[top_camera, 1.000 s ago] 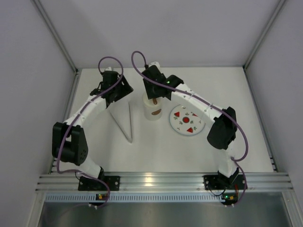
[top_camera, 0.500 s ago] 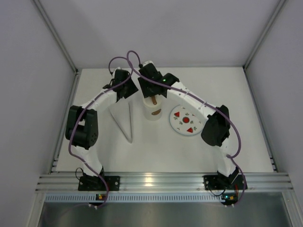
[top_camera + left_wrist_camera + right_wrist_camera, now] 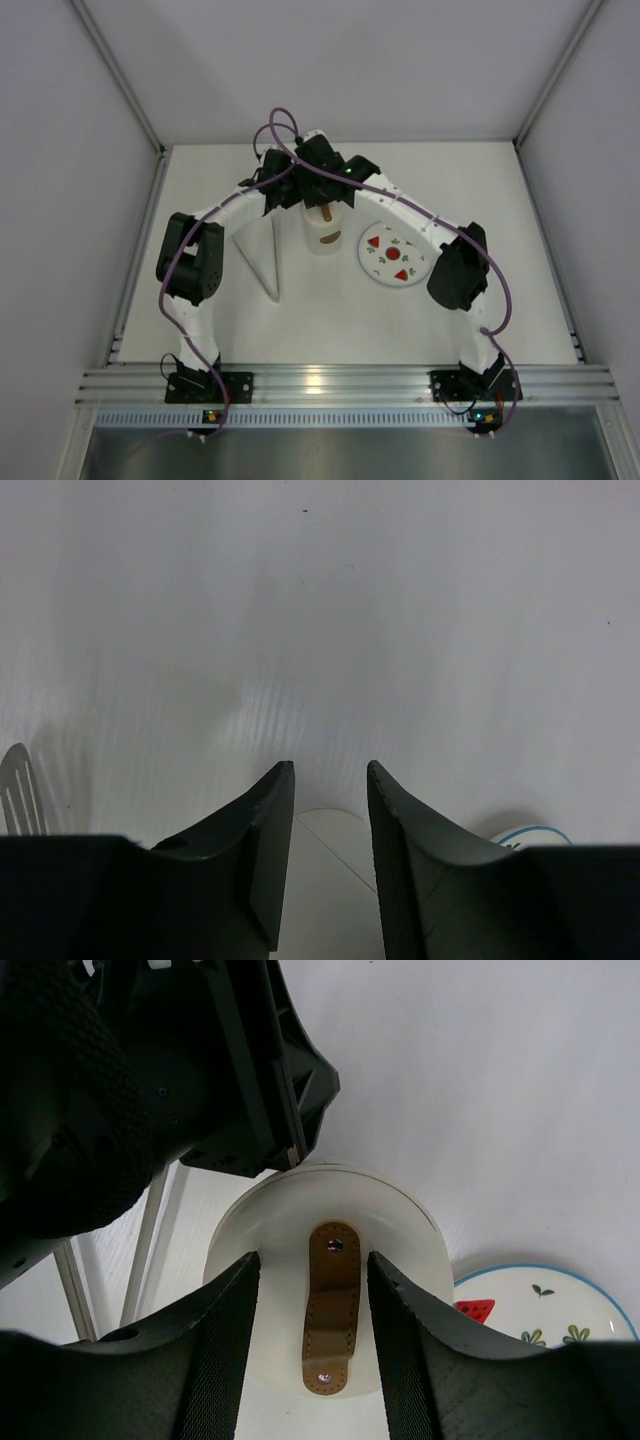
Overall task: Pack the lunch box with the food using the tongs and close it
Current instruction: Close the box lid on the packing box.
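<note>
**Right gripper** point(image 3: 313, 1258): the jaws are standing partly apart, straddling the brown strap handle point(image 3: 330, 1310) of the round white lid point(image 3: 410, 1250). Whether the pads are pressing the strap cannot be told.

**Left gripper** point(image 3: 328, 767): it is hanging just beside the right one, on the box's left. Its jaws are standing narrowly apart and holding nothing.

**Lunch box** point(image 3: 322, 238): it is standing upright mid-table under the right gripper, with the lid lying across its mouth.

**Progress:**
- The plate point(image 3: 363, 258) is showing only its printed motifs, and no loose food is showing anywhere, so the packing is judged done.
- The tongs point(image 3: 265, 262) are lying on the table point(image 3: 340, 320), left of the box and untouched.
- Closing appears to be the step in hand. Seating the lid fully and letting go are what is left, and the seating cannot be confirmed from these views.

**Clearances:**
- Both wrists are crowding the box.
- The tongs are lying near it on the left and the plate on the right.
- Open table is lying toward the arm bases and at the far corners, and enclosure walls are bounding three sides.
</note>
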Available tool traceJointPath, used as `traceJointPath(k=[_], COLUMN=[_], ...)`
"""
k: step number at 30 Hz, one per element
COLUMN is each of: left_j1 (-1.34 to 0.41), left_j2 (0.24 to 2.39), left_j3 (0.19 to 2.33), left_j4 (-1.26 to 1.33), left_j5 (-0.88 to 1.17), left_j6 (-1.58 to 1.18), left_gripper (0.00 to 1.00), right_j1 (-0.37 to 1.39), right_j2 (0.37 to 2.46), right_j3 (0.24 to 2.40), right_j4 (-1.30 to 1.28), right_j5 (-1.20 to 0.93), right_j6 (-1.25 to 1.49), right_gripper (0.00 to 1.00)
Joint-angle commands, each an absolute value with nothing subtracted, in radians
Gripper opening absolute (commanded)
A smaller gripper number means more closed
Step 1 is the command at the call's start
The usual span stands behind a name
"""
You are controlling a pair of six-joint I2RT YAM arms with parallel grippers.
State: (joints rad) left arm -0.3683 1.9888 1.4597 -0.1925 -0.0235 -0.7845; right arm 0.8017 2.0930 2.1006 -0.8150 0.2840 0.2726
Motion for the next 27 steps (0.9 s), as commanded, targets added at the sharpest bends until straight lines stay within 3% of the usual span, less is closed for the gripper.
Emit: traceJointPath(k=[1, 14, 27], left_j1=[-0.399, -0.454, -0.506], left_j2=[2.000, 2.023, 1.930], left_j3=[1.505, 1.460, 1.327], left_j4=[-0.132, -0.118, -0.081], left_j5=[-0.005, 0.043, 0.029], left_j6=[-0.775, -0.762, -0.776], left_gripper=[0.39, 0.36, 0.34], right_j1=[0.792, 0.792, 0.793], right_j2=[2.080, 2.143, 1.956], right_j3=[2.063, 2.062, 1.714], right_j4=[-0.833, -0.841, -0.724], right_j5=[0.272, 0.261, 0.216], right_j6=[0.275, 0.261, 0.302], right_gripper=[0.47, 0.46, 0.44])
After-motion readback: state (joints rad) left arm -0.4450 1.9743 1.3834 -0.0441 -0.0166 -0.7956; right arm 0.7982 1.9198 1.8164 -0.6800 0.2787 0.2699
